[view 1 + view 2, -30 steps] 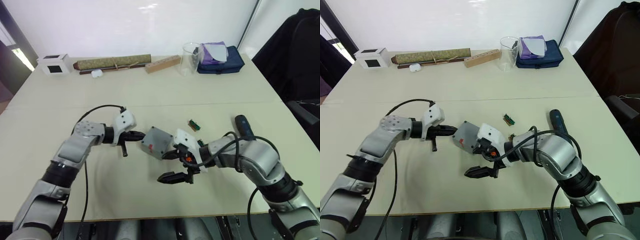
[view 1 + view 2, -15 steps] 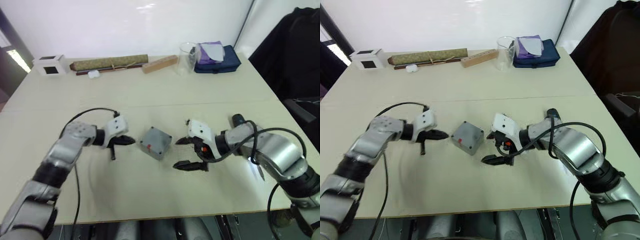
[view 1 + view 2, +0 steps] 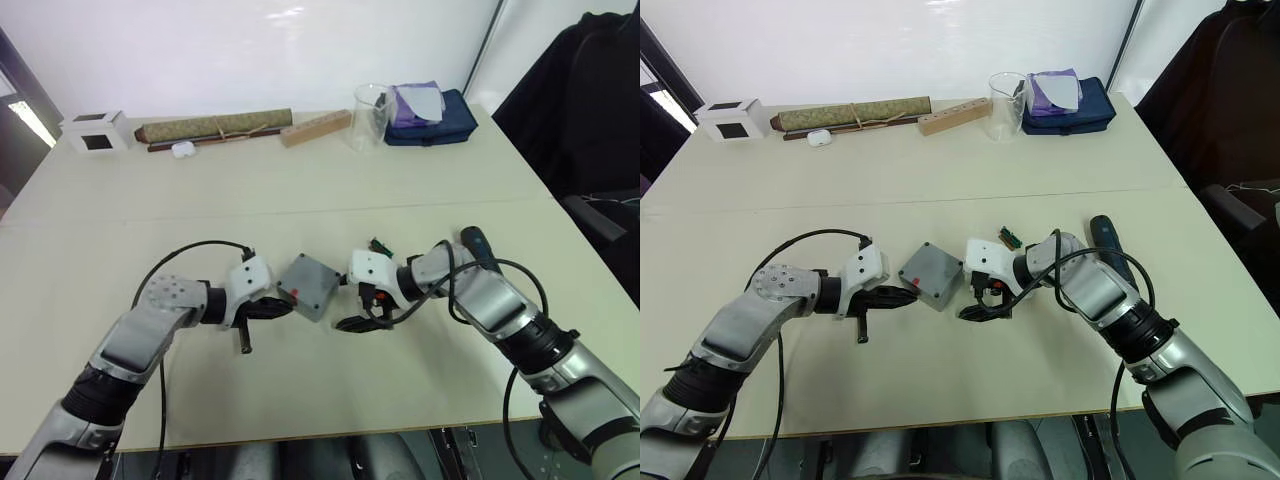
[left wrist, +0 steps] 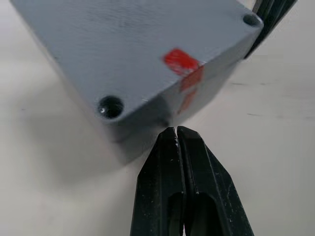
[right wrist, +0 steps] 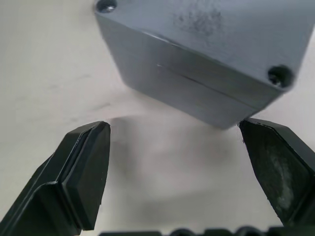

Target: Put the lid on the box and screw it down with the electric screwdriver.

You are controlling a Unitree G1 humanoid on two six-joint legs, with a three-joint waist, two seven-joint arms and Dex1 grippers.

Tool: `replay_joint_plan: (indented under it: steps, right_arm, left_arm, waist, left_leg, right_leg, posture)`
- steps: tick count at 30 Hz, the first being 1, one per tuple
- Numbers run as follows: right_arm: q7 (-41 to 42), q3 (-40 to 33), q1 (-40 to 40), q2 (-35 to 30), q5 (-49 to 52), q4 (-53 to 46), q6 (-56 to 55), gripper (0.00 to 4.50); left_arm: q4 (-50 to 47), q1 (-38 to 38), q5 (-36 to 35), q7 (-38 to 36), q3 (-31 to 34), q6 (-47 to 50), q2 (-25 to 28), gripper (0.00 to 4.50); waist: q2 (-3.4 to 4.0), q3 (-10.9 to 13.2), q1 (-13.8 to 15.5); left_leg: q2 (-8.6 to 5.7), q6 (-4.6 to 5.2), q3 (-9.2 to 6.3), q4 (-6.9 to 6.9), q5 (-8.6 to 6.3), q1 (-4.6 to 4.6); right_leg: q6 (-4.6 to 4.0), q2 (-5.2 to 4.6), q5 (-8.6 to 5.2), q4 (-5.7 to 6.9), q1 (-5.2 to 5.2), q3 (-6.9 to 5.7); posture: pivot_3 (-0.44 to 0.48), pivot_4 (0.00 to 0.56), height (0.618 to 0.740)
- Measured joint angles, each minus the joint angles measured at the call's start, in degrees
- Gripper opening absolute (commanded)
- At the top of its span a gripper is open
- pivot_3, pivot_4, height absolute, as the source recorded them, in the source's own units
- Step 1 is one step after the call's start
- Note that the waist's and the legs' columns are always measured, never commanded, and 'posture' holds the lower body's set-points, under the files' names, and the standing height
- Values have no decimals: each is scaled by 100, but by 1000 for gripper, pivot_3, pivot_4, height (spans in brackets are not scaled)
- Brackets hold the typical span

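So the box (image 3: 309,286) sits mid-tabletop (image 3: 300,200) with the lid (image 4: 147,44) already on it: matte grey, rounded corners, sunken screw holes, red mark. Left pincer (image 4: 177,135) is pressed shut, holding nothing, its tip right at the box's left side, maybe touching. Right pincer (image 5: 177,142) is spread wide on the box's right. The right wrist view shows the seam under the lid. The dark electric screwdriver (image 3: 1104,242) lies far right.

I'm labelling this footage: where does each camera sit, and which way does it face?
Eye views: on the head, looking down over both arms at the lid on the box.
Left wrist view: on the left arm, along shut fingers at the lid's red-marked corner.
Right wrist view: along open fingers at the box's side.
All share the box.
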Motion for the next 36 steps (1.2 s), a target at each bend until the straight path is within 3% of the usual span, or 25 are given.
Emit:
replay_joint_plan:
  steps: [10,18,23,27,33,36]
  right_arm:
    - [51,-310,606,-23,307,-1094,790,4447]
    - [-277,-655,755,2,457,-1374,1081,4447]
    - [-757,-2180,1137,-266,965,-2044,1631,4447]
    - [-1208,-3135,1590,-253,1288,-2512,1954,4447]
    - [-1794,-3530,2727,-176,1262,-2617,1792,4447]
    - [-2094,-3428,2989,51,1093,-2385,1477,3851]
  left_arm:
    - [362,-75,74,0,18,-156,27,0]
    - [417,-340,-13,-225,41,-142,76,0]
    - [416,-722,-670,-539,777,244,478,0]
    - [203,-1035,-1270,-691,1148,656,513,0]
    - [-306,-1207,-1740,-756,967,1039,367,0]
    - [-330,-1296,-1734,-762,734,1079,286,0]
  waist:
    - [0,0,3]
    - [0,0,10]
    - [-2,-1,37]
    - [-3,-2,44]
    - [-6,-4,26]
    - [-6,-4,-18]
  left_leg:
    - [-1,0,0,1,0,1]
    - [-1,0,0,1,0,0]
    - [-1,0,-3,3,0,-1]
    - [-2,0,-3,1,0,-1]
    - [-4,0,1,1,0,3]
    - [-4,0,6,2,1,7]
  right_leg:
    - [0,-1,0,3,0,0]
    - [0,-1,0,4,0,0]
    - [0,-1,0,3,1,-3]
    - [0,-1,-1,2,4,-3]
    - [1,1,-1,3,6,3]
    - [1,4,-1,6,5,10]
  posture:
    - [0,150,740]
    - [0,150,740]
    - [0,150,740]
    - [0,150,740]
    - [0,150,740]
    - [0,150,740]
